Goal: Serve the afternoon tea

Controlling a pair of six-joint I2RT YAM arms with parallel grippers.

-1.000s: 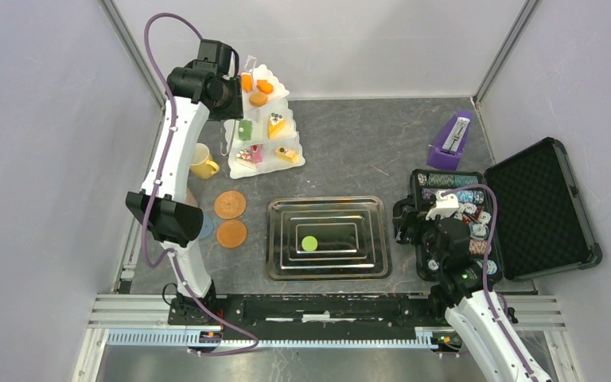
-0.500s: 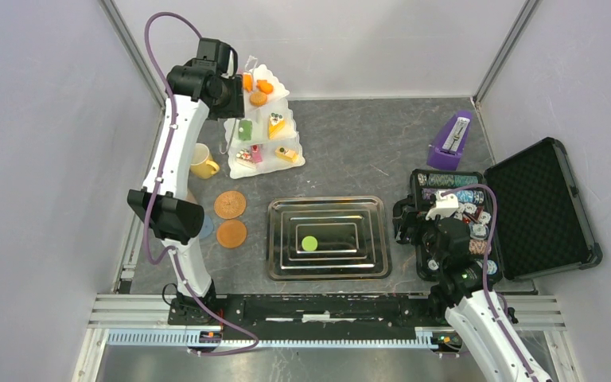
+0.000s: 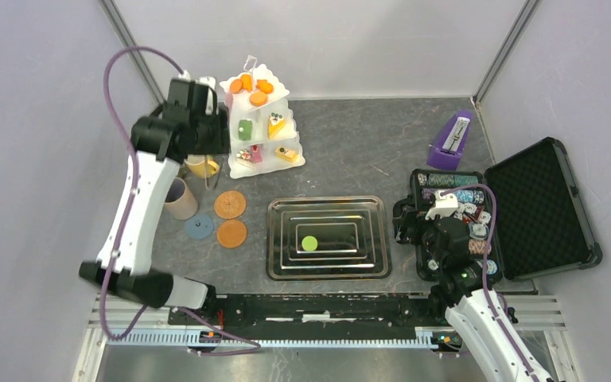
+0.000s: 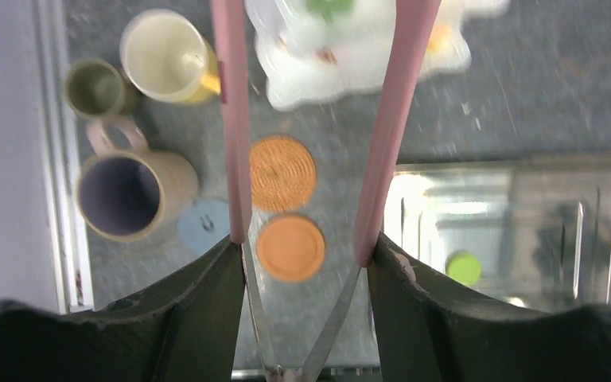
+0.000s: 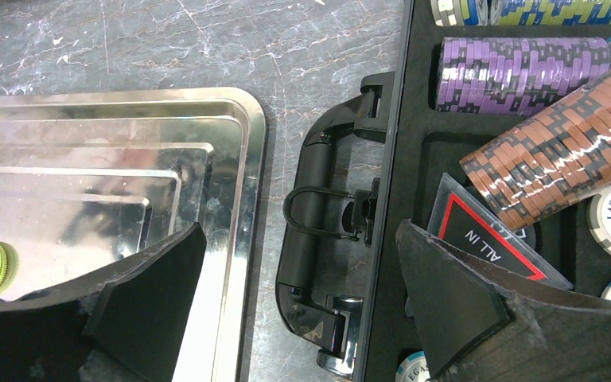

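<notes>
Grey marbled worktop (image 3: 366,151) between pale lilac walls, with metal posts at the far corners and a slotted rail along the near edge.

Counted on it:
- one white three-tier stand (image 3: 258,119), far left
- three mugs
- three flat coasters (image 3: 230,204), close together just near of the stand: two orange, one blue
- one stepped steel tray (image 3: 366,208), with one green biscuit (image 3: 309,243) alone in its middle
- one purple metronome (image 3: 451,142), far right
- one open black case (image 3: 537,211) of poker chips (image 3: 453,181), at the right edge

On the stand: four orange biscuits (image 3: 258,99) on the top tier, two toy cakes (image 3: 277,125) on the middle one, more on the lowest, too small to count surely.

From above, only two mugs: yellow mug (image 3: 201,165) half under the left arm, beige-lilac mug (image 3: 179,199) by the left wall. Small green mug (image 4: 95,87) shown by the left wrist alone, tucked beside the other two.

In that same view, left pincer (image 4: 306,247) clamped on pink tongs (image 4: 390,119). Fingers outside both arms, arms apart, coasters in sight between them.

From the right wrist: right pincer (image 5: 301,239) spread wide with nothing in it, over the case's handle (image 5: 310,215), between tray and chips. Also there: the ridged edge of the green biscuit and lettering on the chips, both lost from above.
</notes>
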